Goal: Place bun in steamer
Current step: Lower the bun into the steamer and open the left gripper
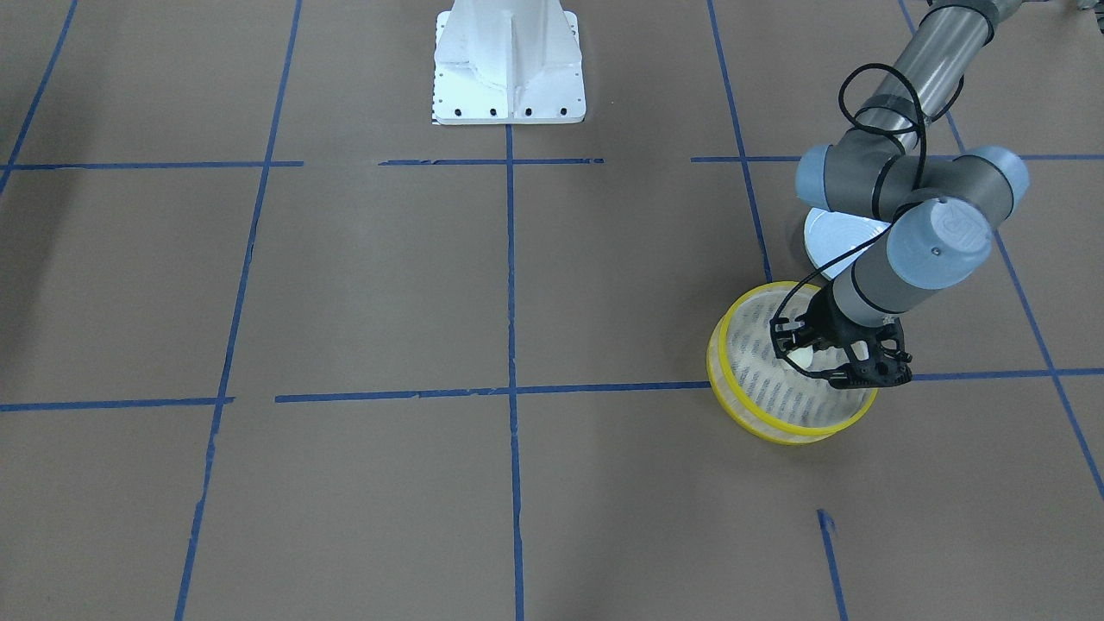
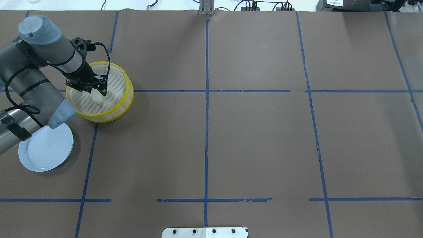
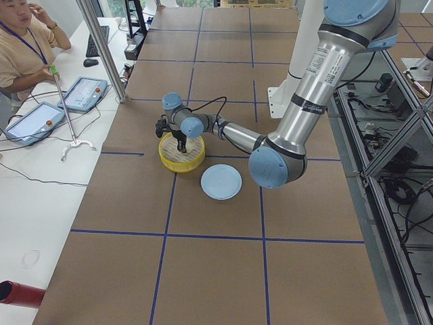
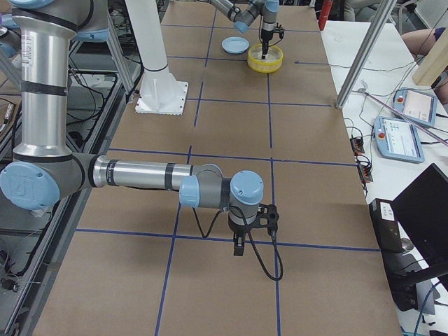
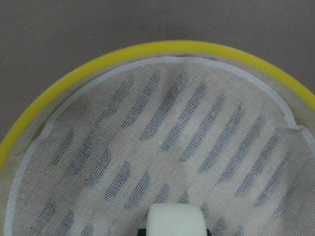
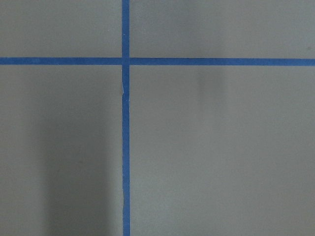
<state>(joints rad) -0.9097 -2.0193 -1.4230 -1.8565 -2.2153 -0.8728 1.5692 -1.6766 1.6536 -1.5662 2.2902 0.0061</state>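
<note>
The steamer (image 2: 99,119) is a round basket with yellow rims and a slatted pale bottom, at the table's far left in the overhead view. My left gripper (image 2: 98,91) reaches down into it and is opening around the bun (image 2: 97,97), a small cream-white lump just above the slats. The bun shows at the bottom edge of the left wrist view (image 5: 174,220), above the steamer's mesh floor and inside its yellow rim (image 5: 162,48). In the front-facing view the bun (image 1: 804,355) sits between the black fingers over the steamer (image 1: 780,429). My right gripper (image 4: 239,246) shows only in the exterior right view; I cannot tell whether it is open or shut.
A pale blue plate (image 2: 46,148) lies beside the steamer, partly under my left arm's elbow, with nothing on it. The robot's white base (image 1: 509,65) stands at the table's middle edge. Blue tape lines cross the brown table. An operator (image 3: 24,54) sits at the side desk.
</note>
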